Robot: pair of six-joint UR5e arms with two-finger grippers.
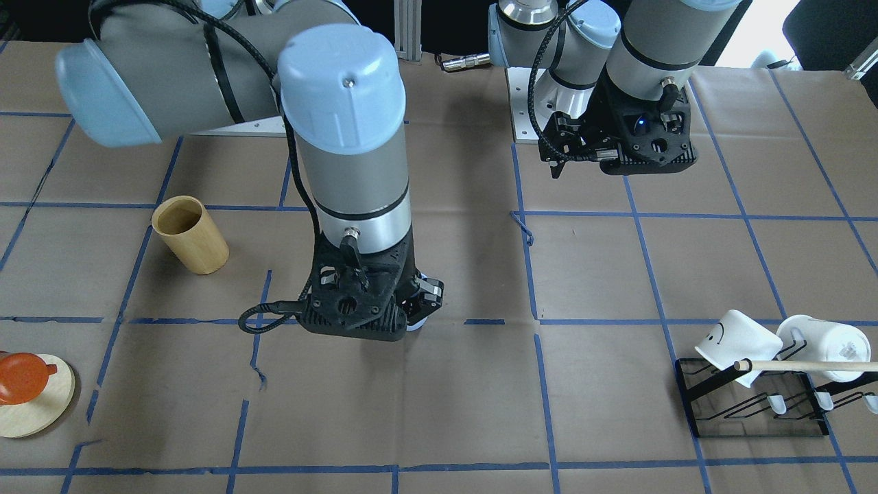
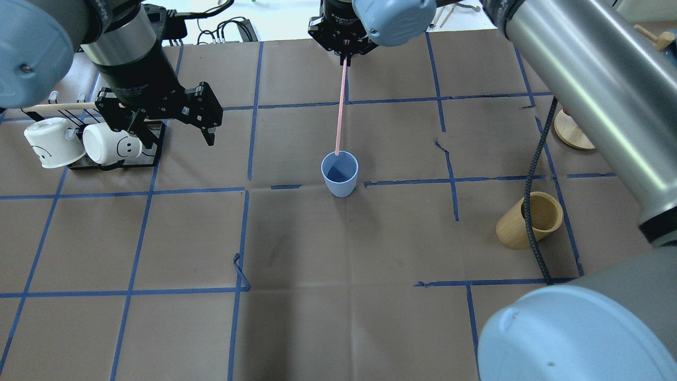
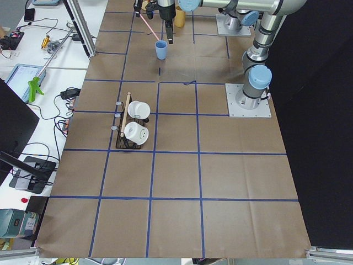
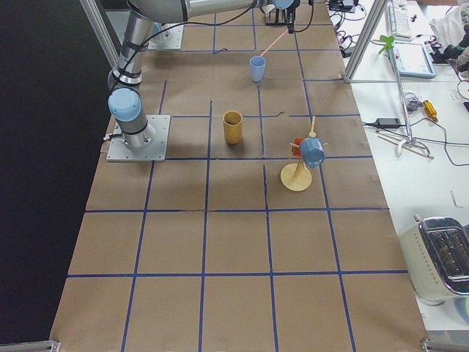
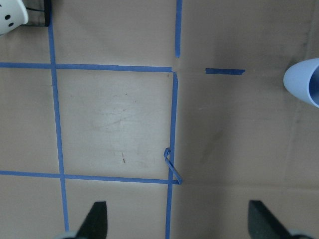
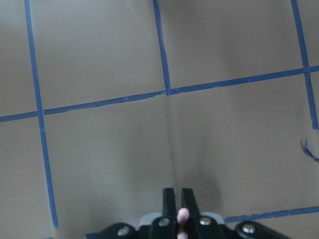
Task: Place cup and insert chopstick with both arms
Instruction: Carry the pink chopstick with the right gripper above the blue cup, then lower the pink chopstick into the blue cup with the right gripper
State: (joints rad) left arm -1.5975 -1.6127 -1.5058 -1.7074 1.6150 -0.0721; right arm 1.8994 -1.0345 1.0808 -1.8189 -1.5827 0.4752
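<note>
The pale blue cup stands upright on the brown paper at the table's middle; it also shows at the right edge of the left wrist view. My right gripper is shut on the top end of one pale pink chopstick, whose end shows between the fingers in the right wrist view. The stick slants down to the cup's far rim; I cannot tell if its tip is inside. In the front view this gripper hides the cup. My left gripper is open and empty, left of the cup.
A black rack with two white mugs and a wooden dowel stands under the left arm. A tan bamboo cup stands on the right, crossed by a black cable. A round wooden stand with an orange piece sits further right.
</note>
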